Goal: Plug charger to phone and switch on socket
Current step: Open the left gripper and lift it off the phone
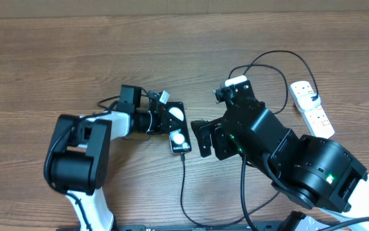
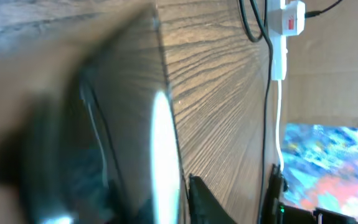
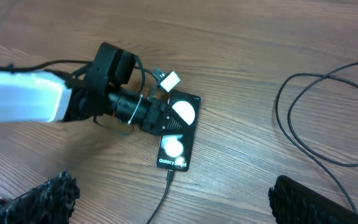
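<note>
The black phone (image 1: 179, 131) lies flat on the wooden table, "Galaxy" lettering at its near end (image 3: 179, 134). The charger's small black connector (image 3: 169, 177) sits at that end, and its thin cable (image 1: 183, 186) trails toward the front edge. My left gripper (image 1: 165, 119) is at the phone's middle. About the left half of its wrist view is filled by the blurred glossy phone (image 2: 116, 124), and its jaw gap does not show. My right gripper (image 1: 200, 138) hovers just right of the phone, open (image 3: 172, 205), with only the cable lying below it. The white socket (image 1: 312, 109) lies at the far right.
The charger cable runs in a wide loop (image 1: 280, 58) behind my right arm toward the socket. The socket's red switches (image 2: 287, 18) and white cord (image 2: 278, 112) show in the left wrist view. The table's far edge runs along the top.
</note>
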Robot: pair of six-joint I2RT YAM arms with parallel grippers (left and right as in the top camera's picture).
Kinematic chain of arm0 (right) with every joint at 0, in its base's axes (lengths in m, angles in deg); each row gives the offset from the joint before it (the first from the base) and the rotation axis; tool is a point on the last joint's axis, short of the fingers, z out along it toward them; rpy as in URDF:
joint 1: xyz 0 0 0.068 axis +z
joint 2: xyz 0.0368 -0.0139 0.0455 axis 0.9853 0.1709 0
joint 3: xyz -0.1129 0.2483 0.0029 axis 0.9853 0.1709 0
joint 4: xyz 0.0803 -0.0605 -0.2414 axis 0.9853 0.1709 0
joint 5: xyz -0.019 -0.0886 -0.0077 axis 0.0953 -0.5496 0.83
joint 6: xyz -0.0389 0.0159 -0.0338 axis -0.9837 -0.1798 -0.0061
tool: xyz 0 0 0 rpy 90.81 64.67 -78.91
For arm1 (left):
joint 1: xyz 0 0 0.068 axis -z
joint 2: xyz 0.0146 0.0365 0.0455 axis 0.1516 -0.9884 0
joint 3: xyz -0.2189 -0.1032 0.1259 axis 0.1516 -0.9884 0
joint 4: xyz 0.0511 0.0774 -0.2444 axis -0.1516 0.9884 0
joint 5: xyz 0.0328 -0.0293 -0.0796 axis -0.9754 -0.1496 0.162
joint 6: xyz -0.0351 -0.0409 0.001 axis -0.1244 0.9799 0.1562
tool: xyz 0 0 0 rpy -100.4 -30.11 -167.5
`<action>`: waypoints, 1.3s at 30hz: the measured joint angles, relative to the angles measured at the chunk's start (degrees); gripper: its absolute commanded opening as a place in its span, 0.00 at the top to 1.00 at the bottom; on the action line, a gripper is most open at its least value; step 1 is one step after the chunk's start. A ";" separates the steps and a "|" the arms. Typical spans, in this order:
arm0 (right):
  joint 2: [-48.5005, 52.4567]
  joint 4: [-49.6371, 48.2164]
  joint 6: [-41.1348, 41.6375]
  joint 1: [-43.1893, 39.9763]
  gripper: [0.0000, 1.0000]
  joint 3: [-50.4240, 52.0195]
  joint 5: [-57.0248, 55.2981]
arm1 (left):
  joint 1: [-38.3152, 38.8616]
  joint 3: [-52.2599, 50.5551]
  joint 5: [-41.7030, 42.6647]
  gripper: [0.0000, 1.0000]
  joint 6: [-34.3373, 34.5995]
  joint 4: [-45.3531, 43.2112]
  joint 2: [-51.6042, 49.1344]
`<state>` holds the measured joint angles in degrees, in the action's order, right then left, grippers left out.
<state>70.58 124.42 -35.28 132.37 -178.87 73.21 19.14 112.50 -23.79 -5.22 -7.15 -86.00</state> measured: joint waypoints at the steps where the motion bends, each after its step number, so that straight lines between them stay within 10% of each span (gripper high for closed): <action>1: 0.00 0.31 0.04 0.00 0.00 0.00 -0.20 | 0.00 0.68 0.55 0.72 -0.07 0.46 -0.74; 7: 0.00 1.64 0.00 0.00 0.00 0.00 -0.81 | 0.00 1.84 2.14 0.56 0.09 0.94 -1.70; 25: 0.00 1.86 0.02 0.00 0.00 0.00 -0.83 | -4.72 2.36 3.08 0.53 2.32 4.57 -1.70; 39: 0.00 1.88 0.02 0.00 0.00 0.00 -0.81 | 1.31 15.19 -10.82 0.48 -2.82 33.88 -1.68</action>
<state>70.58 126.30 -35.26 132.37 -178.87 72.40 20.45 127.69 -34.61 -8.04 26.73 -87.68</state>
